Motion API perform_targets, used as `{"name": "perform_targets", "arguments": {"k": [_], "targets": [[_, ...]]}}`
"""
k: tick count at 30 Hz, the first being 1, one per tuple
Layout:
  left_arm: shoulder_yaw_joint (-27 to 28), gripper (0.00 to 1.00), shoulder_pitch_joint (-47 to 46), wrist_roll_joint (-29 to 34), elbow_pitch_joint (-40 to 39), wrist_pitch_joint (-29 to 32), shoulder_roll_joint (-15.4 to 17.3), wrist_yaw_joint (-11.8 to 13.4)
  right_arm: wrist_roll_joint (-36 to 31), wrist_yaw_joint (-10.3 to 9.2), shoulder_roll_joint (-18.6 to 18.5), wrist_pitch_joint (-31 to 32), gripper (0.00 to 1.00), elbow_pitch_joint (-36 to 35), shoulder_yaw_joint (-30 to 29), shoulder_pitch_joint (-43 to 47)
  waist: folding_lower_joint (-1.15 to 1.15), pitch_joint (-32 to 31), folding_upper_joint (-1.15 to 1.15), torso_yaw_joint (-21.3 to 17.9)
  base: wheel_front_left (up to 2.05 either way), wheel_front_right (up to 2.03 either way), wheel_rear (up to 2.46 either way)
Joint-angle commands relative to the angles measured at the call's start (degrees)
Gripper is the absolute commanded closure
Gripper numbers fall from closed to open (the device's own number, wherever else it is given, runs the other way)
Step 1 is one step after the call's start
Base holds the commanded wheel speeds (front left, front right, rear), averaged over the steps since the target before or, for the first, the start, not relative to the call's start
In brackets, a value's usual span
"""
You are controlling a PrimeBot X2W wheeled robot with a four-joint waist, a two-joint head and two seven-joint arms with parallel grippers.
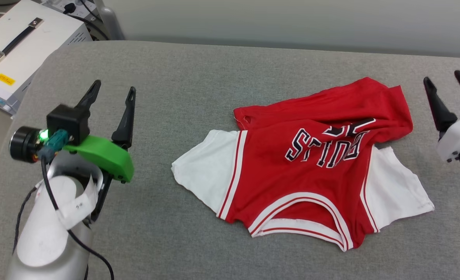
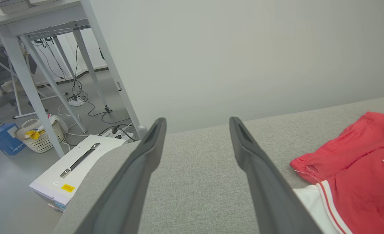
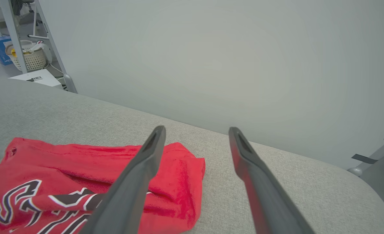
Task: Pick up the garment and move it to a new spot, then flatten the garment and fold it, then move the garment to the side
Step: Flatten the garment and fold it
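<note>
On the grey cloth-covered table (image 1: pixel 167 77), over its right half and reaching close to its front edge, the shirt (image 1: pixel 311 163) lies free, with nothing gripping it. The left pincer (image 1: pixel 114 87) hovers over the table's left half, its fingers spread wide and empty. The right pincer (image 1: pixel 443 77) stands at the table's right edge, likewise spread and empty. Judging by how it slumps and creases, the shirt is thin, soft and very light. It should lift with little effort but will sag, swing and fold on itself, so it has no shape to rely on. The smooth jersey cloth may slip from a shallow pinch, and too deep a bite could catch both layers. The likeliest holds seem to be two outer points where the fabric lies flat on the table, such as the sleeve ends or shoulders, one per pincer, to keep it spread. The body is red, with two white short sleeves, one (image 1: pixel 202 171) toward the table's middle, the other (image 1: pixel 399 190) toward its right edge, each joined by white-and-red striped trim. The striped neck opening (image 1: pixel 303 225) faces the table's front edge, and the black white-outlined lettering (image 1: pixel 327 146) reads upside down. The hem end, toward the table's back, is rumpled and folded over the print.
</note>
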Motion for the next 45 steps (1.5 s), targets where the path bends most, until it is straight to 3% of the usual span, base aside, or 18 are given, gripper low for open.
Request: {"name": "perform_targets", "arguments": {"k": [1, 10, 11, 18, 26, 36, 37, 38, 39, 45], "targets": [[-1.7, 0.0, -2.4, -1.4, 0.3, 2.8, 1.3, -0.4, -2.3, -0.04, 1.1, -0.3, 0.0, -2.3, -2.4, 3.4, 0.0, -0.2, 0.36, -0.5, 0.0, 0.0, 0.0], [-18.2, 0.0, -12.6, -18.7, 2.5, 25.0, 8.2, -0.6, -14.7, -0.04, 6.6, 2.4, 0.0, -17.5, -16.0, 17.5, 0.0, 0.4, 0.36, -1.8, 0.0, 0.0, 0.0], [-23.5, 0.0, -15.8, -25.0, 4.4, 32.9, 9.8, -0.6, -17.4, -0.04, 8.5, 5.3, 0.0, -22.9, -19.3, 21.1, 0.0, 0.9, 0.36, -2.3, 0.0, 0.0, 0.0], [-33.8, 0.0, -21.9, -35.1, 9.4, 45.2, 11.8, -0.6, -20.9, -0.04, 11.6, 11.7, 0.0, -32.4, -23.1, 26.0, 0.0, 2.7, 0.36, -3.5, 0.0, 0.0, 0.0], [-42.6, 0.0, -25.9, -38.7, 17.8, 50.5, 13.4, -0.6, -21.6, -0.04, 12.8, 14.7, 0.0, -36.9, -22.9, 26.3, 0.0, 5.4, 0.36, -5.4, 0.0, 0.0, 0.0], [-50.9, 0.0, -25.1, -41.6, 24.0, 45.8, 13.3, -0.6, -21.1, -0.04, 12.9, 15.1, 0.0, -36.5, -21.7, 24.9, 0.0, 7.8, 0.36, -6.5, 0.0, 0.0, 0.0], [-51.7, 0.3, -25.1, -41.9, 24.3, 45.2, 13.4, -0.6, -21.1, -0.04, 12.8, 15.0, 0.0, -36.4, -21.7, 24.8, 0.0, 7.7, 0.36, -6.5, 0.0, 0.0, 0.0], [-52.7, 0.81, -25.1, -42.1, 24.4, 44.6, 13.5, -0.6, -21.1, -0.04, 12.6, 15.0, 0.0, -36.1, -21.6, 24.7, 0.0, 7.6, 0.36, -6.4, 0.0, 0.0, 0.0], [-53.4, 1.0, -25.1, -42.4, 24.4, 44.0, 13.6, -0.6, -21.0, -0.04, 12.5, 15.0, 0.0, -36.0, -21.5, 24.6, 0.0, 7.4, 0.36, -6.3, 0.0, 0.0, 0.0], [-54.6, 1.0, -24.5, -45.1, 25.0, 36.0, 15.1, -0.6, -20.5, -0.04, 8.9, 16.7, 0.0, -36.4, -22.1, 23.9, 0.0, 4.4, 0.36, -5.5, 0.0, 0.0, 0.0]]}}
